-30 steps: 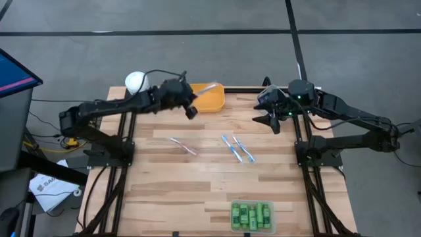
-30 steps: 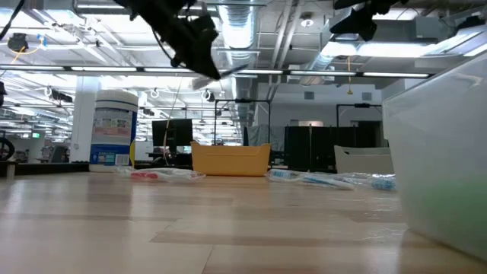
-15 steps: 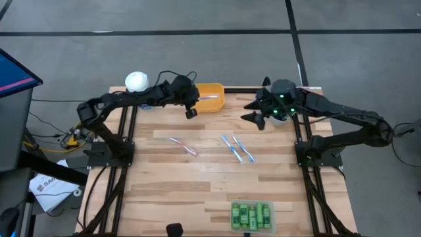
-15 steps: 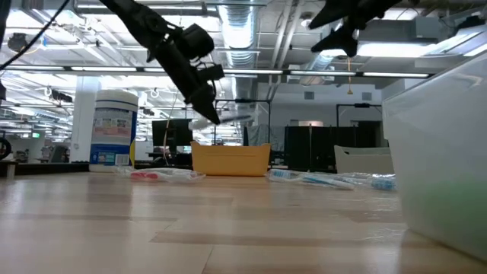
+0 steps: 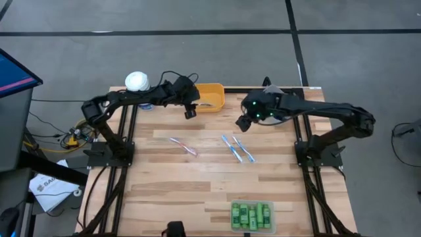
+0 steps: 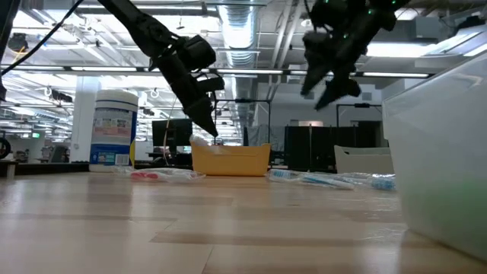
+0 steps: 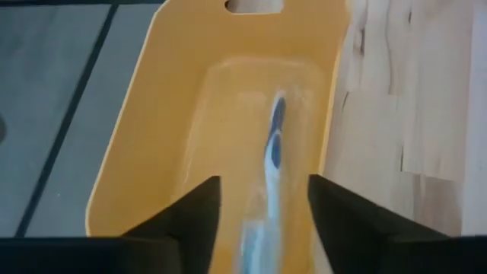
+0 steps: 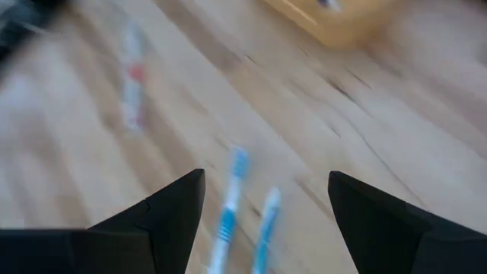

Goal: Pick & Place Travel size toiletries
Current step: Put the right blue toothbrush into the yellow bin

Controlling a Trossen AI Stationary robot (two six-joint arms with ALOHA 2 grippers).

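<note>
Blue/white toothbrush [image 7: 274, 144] lies inside the orange bin [image 5: 210, 96], along its floor, clear of the left pincer [image 7: 262, 221] fingers on either side of it. So left pincer is released, nothing gripped, fingers spread just above the bin's near end.

Two more blue toothbrushes [image 5: 237, 149] lie side by side on the tabletop [image 5: 197, 184] mid-centre, near each other, slightly angled. Pink toothbrush [image 5: 183, 145] lies apart from them toward the left arm's side. All three flat on the wood.

Clear bin [image 5: 251, 215] at the near edge of the tabletop holds the green bottles [image 5: 250, 214], packed in rows. In the low view that bin fills the right side as a frosted wall with a green tint.

White-lidded canister [image 5: 137, 81] stands upright at the far left corner, just beside the left arm. Label is blue and white with print; text not readable.

Left arm reaches from the left edge across to the orange bin, wrist pitched down at it.

Right pincer [image 5: 245, 122] is open and empty, fingers wide, hanging in the air above the tabletop between the orange bin and the blue pair. Right arm stretches in from the right edge, elbow out.
</note>
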